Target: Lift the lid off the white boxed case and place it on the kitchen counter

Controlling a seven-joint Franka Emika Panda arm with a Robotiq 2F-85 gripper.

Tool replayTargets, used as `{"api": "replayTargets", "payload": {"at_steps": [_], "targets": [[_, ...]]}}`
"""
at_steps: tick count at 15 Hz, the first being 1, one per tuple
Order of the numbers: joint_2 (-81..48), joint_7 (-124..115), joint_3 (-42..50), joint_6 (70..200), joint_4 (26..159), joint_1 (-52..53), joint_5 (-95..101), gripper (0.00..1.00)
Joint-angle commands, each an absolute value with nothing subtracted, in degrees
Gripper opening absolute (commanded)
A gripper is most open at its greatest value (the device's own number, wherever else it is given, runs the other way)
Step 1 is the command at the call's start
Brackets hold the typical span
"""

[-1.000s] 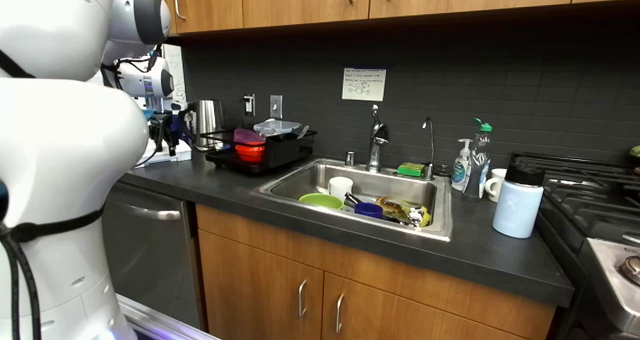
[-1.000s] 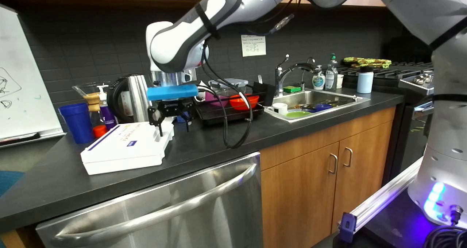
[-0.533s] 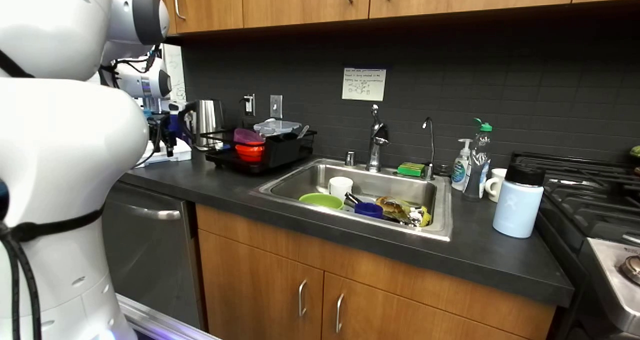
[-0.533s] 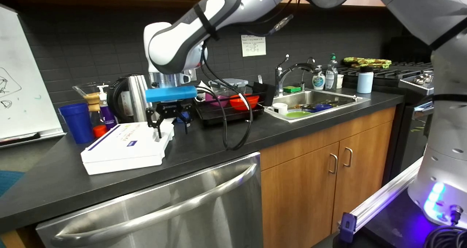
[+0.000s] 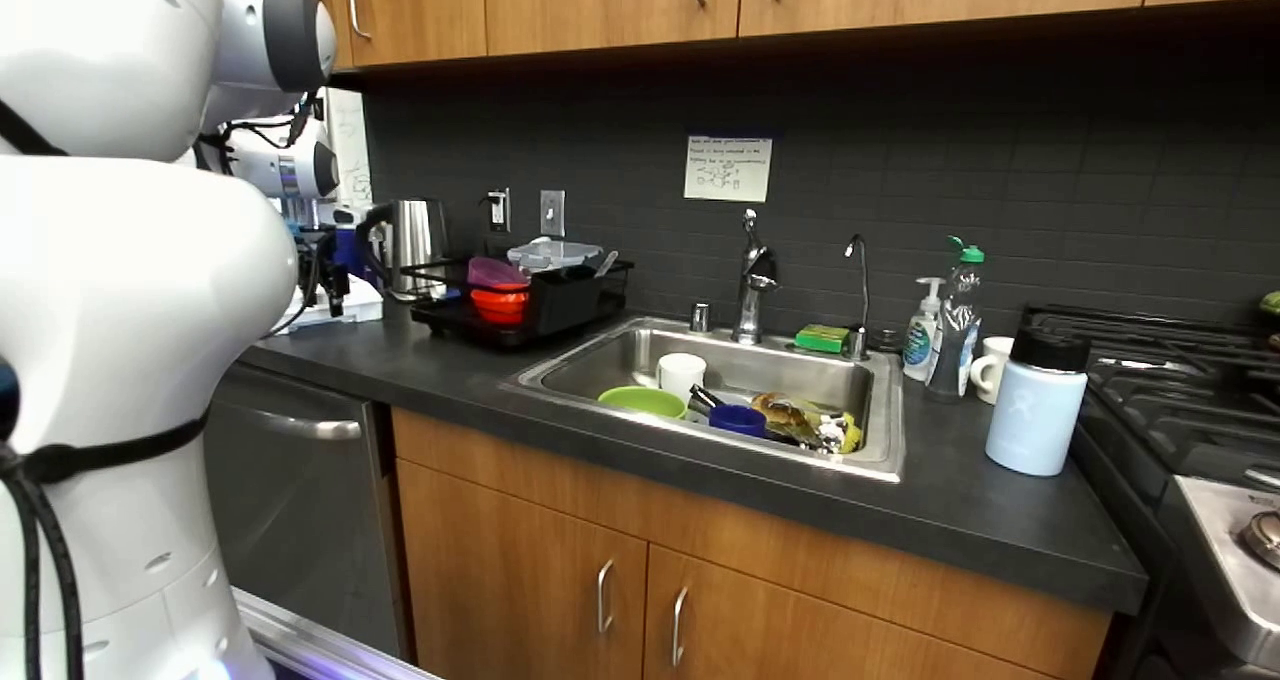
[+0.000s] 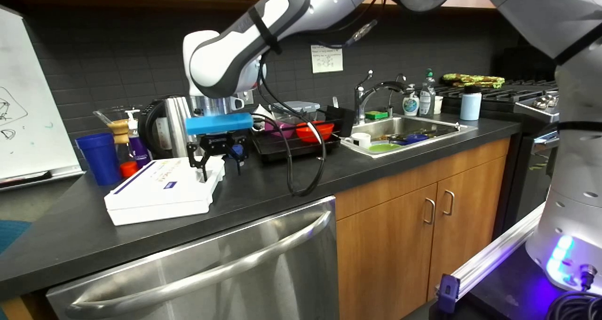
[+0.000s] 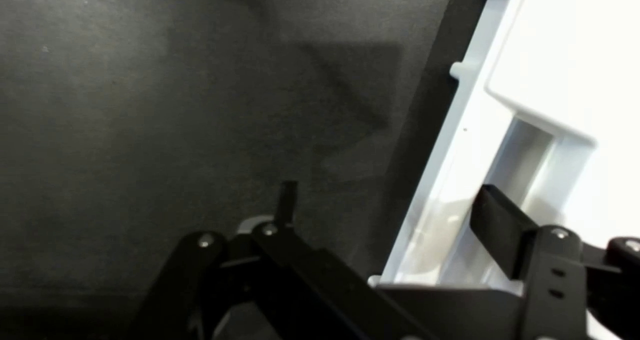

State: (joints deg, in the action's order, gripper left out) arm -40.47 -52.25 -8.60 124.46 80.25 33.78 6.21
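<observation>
The white boxed case [image 6: 155, 212] lies flat on the dark kitchen counter [image 6: 263, 186]. Its lid [image 6: 176, 172], a white panel with faint print, is on top. In the wrist view the lid [image 7: 575, 45] is at the upper right, above a handle bar [image 7: 450, 195] on the case's edge. My gripper [image 6: 222, 174] is open at that edge. In the wrist view [image 7: 386, 190] one finger is over the recess behind the bar and the other is outside, over bare counter [image 7: 150, 130]. Whether the fingers touch the case I cannot tell. The arm partly hides the case [image 5: 368, 302] in an exterior view.
A steel kettle [image 6: 176, 127], a purple pump bottle [image 6: 138, 148] and a blue cup [image 6: 99, 157] stand behind the case. A black dish rack [image 6: 282, 150] with bowls stands right of the gripper, then the sink [image 6: 376, 155]. Loose cables [image 6: 289, 179] hang from the arm.
My gripper has moved slightly down and to the left, toward the case's handle edge, in the view that shows the case. It stays open. The case and lid have not moved.
</observation>
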Motion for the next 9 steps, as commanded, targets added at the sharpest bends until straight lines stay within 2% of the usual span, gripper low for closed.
{"api": "replayTargets", "payload": {"at_steps": [1,2,3,6,9], "targets": [[-40.81,-52.00,-7.71,124.04,79.80,34.52,6.41,0.82],[-40.84,-52.01,-7.71,124.01,79.74,34.53,6.40,0.69],[-40.81,-52.00,-7.71,124.04,79.74,34.54,6.38,0.60],[-40.77,-51.94,-7.61,124.05,79.59,34.50,6.41,0.41],[-40.71,-51.86,-7.50,124.02,79.44,34.37,6.43,0.15]]}}
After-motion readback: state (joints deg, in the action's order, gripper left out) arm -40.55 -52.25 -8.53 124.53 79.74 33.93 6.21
